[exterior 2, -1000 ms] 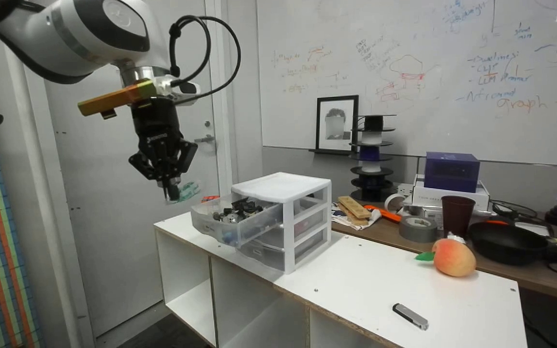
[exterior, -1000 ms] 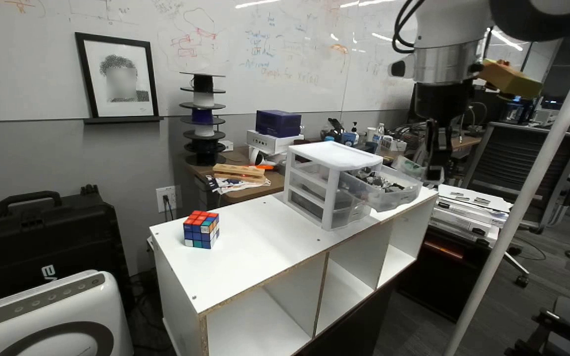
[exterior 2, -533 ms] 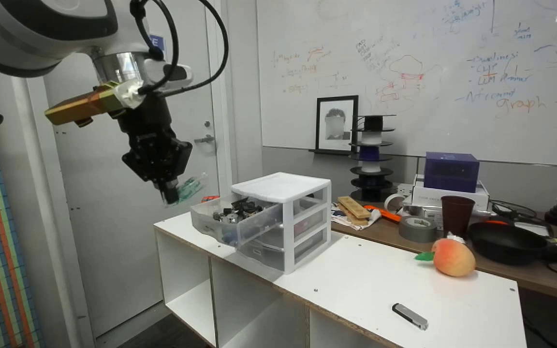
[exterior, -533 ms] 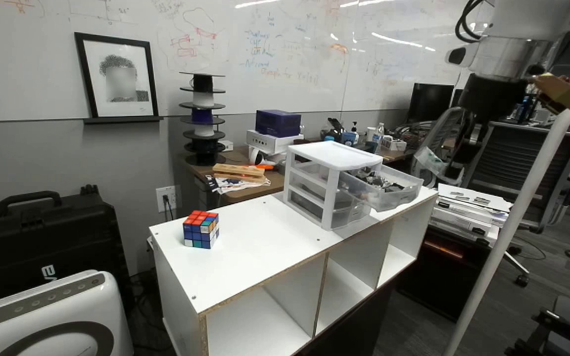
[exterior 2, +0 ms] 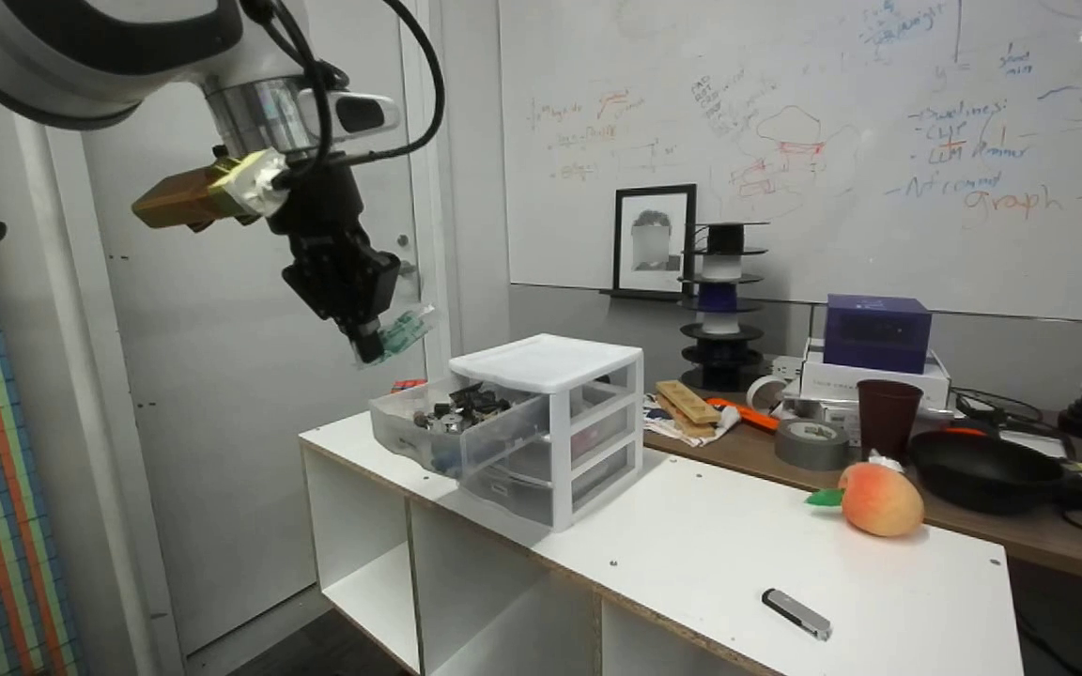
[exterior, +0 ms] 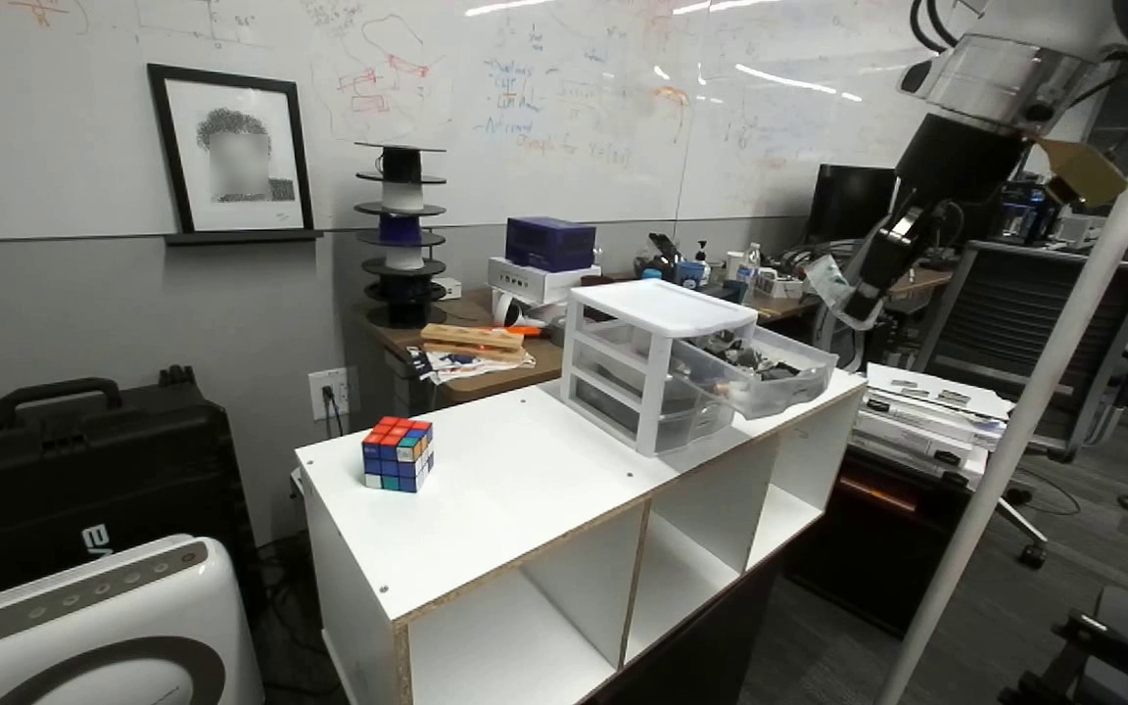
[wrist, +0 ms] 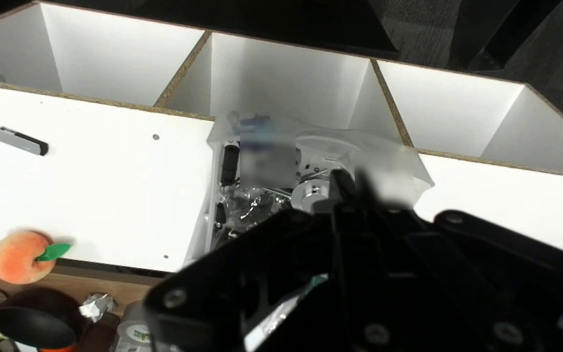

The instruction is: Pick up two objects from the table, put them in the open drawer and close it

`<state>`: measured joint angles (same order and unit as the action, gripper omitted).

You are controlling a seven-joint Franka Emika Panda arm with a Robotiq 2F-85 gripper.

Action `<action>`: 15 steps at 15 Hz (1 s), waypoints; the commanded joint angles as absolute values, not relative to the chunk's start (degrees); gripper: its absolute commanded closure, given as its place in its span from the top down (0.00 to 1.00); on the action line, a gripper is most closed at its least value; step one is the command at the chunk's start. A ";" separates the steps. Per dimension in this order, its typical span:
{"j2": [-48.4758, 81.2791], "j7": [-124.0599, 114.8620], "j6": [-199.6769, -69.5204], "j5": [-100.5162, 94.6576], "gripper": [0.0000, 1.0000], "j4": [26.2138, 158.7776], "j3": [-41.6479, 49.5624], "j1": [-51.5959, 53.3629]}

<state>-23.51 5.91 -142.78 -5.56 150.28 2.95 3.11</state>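
The table is a white cube-shelf unit point(exterior 2: 691, 554) with open compartments below. On it stands a white-framed three-tier unit point(exterior 2: 550, 361), its clear top drawer point(exterior 2: 400, 437) pulled out and holding dark and metallic bits. My gripper point(exterior 2: 367, 345) is tilted above and beside this drawer, shut on a clear, green-marked plastic packet point(exterior 2: 405, 330). In the wrist view, the fingers hide part of the drawer point(wrist: 211, 195). A peach point(exterior 2: 882, 500) with a green leaf and a grey USB stick point(exterior 2: 796, 613) lie on the table. In an exterior view, a Rubik's cube point(exterior: 398, 455) sits there instead.
A brown desk behind the table carries tape point(exterior 2: 811, 443), a dark cup point(exterior 2: 888, 420), a black pan point(exterior 2: 987, 469) and boxes. A white pole point(exterior: 1014, 431) rises near the arm. Stacked papers and boxes point(exterior: 931, 421) sit past the table's end.
My gripper has swung from pointing nearly straight down to a tilt, fingertips toward the drawer unit, and has risen a little. The packet has come along in its hold.
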 commanded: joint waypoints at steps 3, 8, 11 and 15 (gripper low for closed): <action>-14.80 1.34 -149.20 -4.74 0.00 147.47 1.49 0.73; -11.09 -0.49 -152.95 -3.57 0.00 147.82 0.78 1.41; -7.87 -0.64 -153.15 -1.62 0.00 143.65 0.20 2.01; -5.11 -1.27 -153.53 -0.55 0.00 138.95 0.02 1.37</action>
